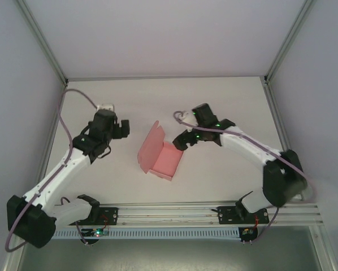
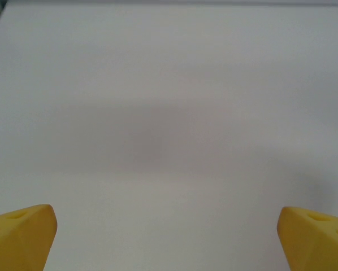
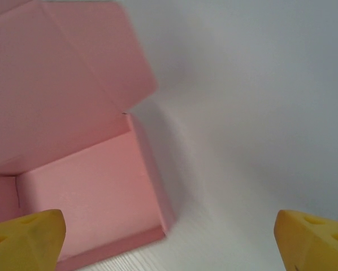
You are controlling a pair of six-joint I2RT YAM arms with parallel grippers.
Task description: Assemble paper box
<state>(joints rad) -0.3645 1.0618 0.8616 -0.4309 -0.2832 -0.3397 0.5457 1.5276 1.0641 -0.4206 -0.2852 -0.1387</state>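
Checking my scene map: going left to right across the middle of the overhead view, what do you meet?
left gripper → pink paper box, lid raised → right gripper

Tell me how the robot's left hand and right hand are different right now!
1. The right gripper sits close beside the pink box. The left gripper is farther from it, over bare table.
2. The right gripper's camera faces the box's open inside. The left gripper's camera faces plain table.
Both are open, hold nothing, and have yellow fingers.
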